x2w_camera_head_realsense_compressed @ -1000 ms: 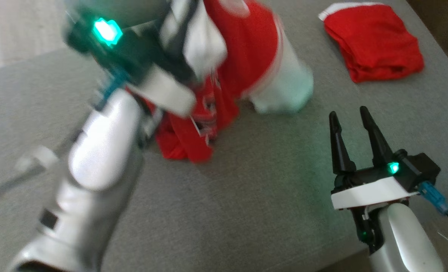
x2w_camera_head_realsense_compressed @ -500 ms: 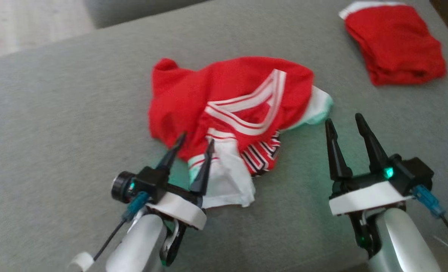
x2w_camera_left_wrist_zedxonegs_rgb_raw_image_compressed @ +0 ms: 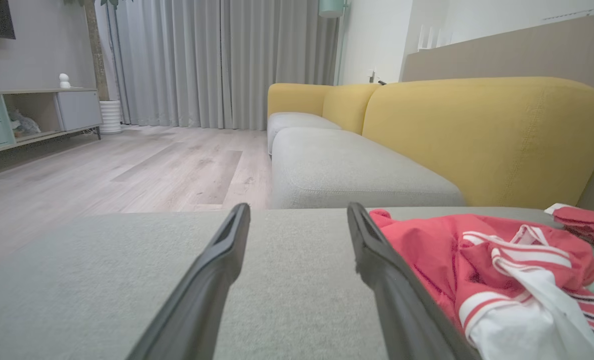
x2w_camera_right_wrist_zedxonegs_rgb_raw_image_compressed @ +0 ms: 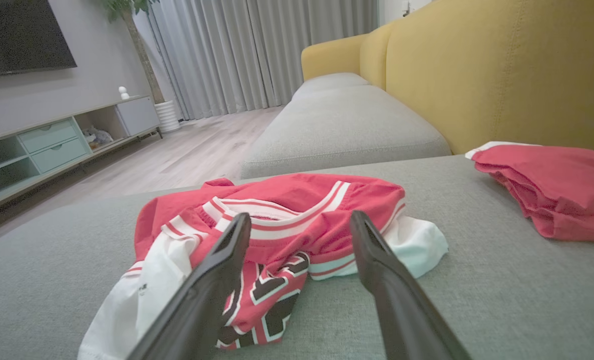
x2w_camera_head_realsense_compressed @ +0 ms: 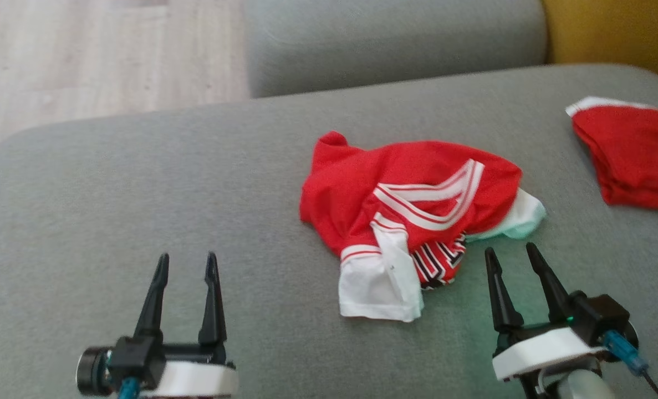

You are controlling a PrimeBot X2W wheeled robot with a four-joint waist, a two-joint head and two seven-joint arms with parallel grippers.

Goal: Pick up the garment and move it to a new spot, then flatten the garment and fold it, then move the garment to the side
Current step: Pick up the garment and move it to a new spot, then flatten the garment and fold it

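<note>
Nearest, over the grey sofa cushion [x2w_camera_head_realsense_compressed: 140, 194]: left gripper [x2w_camera_head_realsense_compressed: 188, 257], fingers spread, nothing between them, well apart from the garment. Right gripper [x2w_camera_head_realsense_compressed: 510, 248], fingers likewise spread and empty, tips just short of the garment's near right edge. The garment [x2w_camera_head_realsense_compressed: 412, 188] lies crumpled mid-cushion, red mesh uppermost, a white panel and black lettering toward the robot. Farther right, a folded red garment [x2w_camera_head_realsense_compressed: 633, 160], lying apart. Beyond: second grey cushion [x2w_camera_head_realsense_compressed: 389, 44], wood floor [x2w_camera_head_realsense_compressed: 85, 55].
</note>
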